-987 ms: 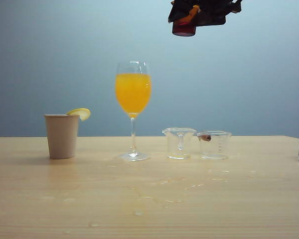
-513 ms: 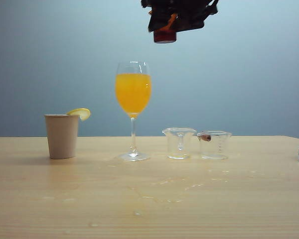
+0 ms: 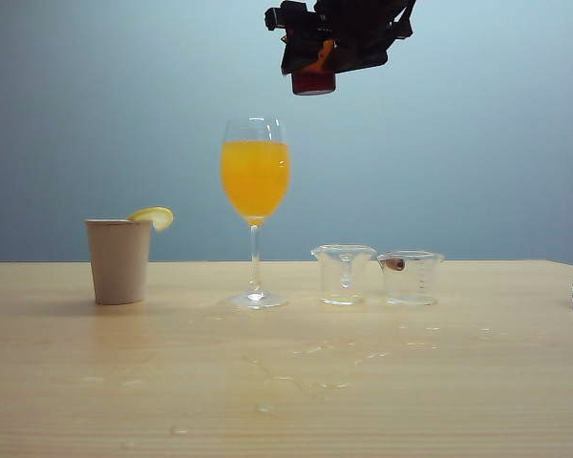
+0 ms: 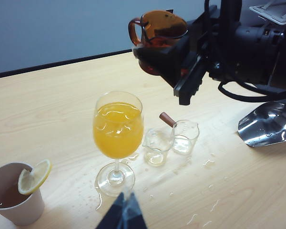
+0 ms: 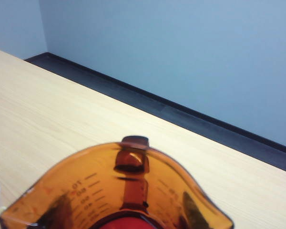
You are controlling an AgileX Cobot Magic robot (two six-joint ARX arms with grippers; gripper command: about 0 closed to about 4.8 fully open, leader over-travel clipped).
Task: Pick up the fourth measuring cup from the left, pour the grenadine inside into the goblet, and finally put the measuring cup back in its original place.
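My right gripper (image 3: 327, 52) hangs high in the exterior view, shut on the fourth measuring cup (image 3: 313, 83), a dark red-brown see-through cup. It is above the goblet (image 3: 255, 181) and a little to its right, well clear of the rim. The goblet holds orange juice and stands upright on the table (image 3: 458, 382). In the right wrist view the measuring cup (image 5: 119, 191) fills the foreground, with grenadine (image 5: 128, 224) red at its bottom. The left wrist view shows the cup (image 4: 155, 31) held upright above the goblet (image 4: 118, 126). My left gripper (image 4: 125, 210) is shut and empty, away from the goblet, out of the exterior view.
A beige paper cup (image 3: 118, 260) with a lemon slice stands left of the goblet. Two clear measuring cups (image 3: 344, 274) (image 3: 410, 277) stand to its right, a small brown stick at one rim. A metal scoop (image 4: 267, 124) lies at the far right. Droplets spot the table.
My right gripper has carried the measuring cup leftward and slightly down, closer to the space above the goblet. The left gripper and everything on the table have stayed still.
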